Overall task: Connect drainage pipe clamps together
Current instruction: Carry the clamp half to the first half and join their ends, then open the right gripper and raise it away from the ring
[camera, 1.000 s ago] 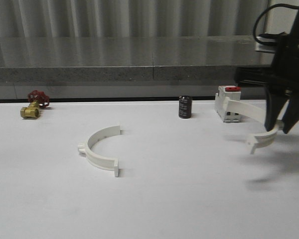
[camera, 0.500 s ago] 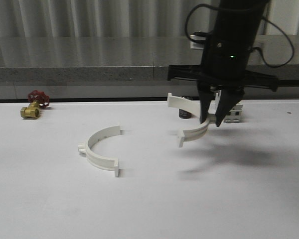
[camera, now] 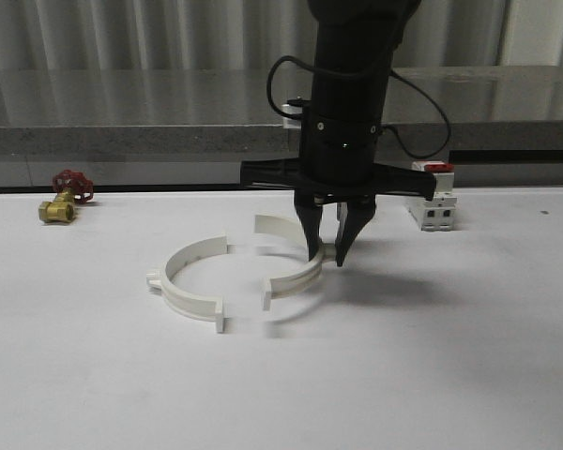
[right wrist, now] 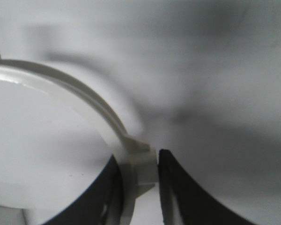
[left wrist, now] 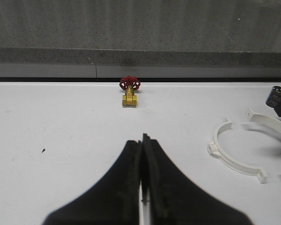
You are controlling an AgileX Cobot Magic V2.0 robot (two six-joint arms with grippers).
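Observation:
One white drainage pipe clamp half point(camera: 186, 281) lies flat on the white table, its open side facing right; it also shows as a half-ring point(left wrist: 232, 157) in the left wrist view. My right gripper point(camera: 327, 253) is shut on the second clamp half point(camera: 296, 267) at its outer tab, holding it just right of the first, open side facing left. The two halves' ends stand a short gap apart. Close up, the held clamp half point(right wrist: 107, 122) sits between the black fingers point(right wrist: 178, 187). My left gripper point(left wrist: 141, 140) is shut and holds nothing, hovering above bare table.
A brass valve with a red handle point(camera: 64, 197) sits at the far left near the table's back edge. A white boxy switch with a red top point(camera: 433, 199) stands at the back right. A black cylinder point(left wrist: 275, 95) stands beyond the clamps. A grey ledge runs behind the table.
My right arm has swung from the far right to the table's middle, carrying the clamp half with it until it faces the lying half. The lying half has not moved.

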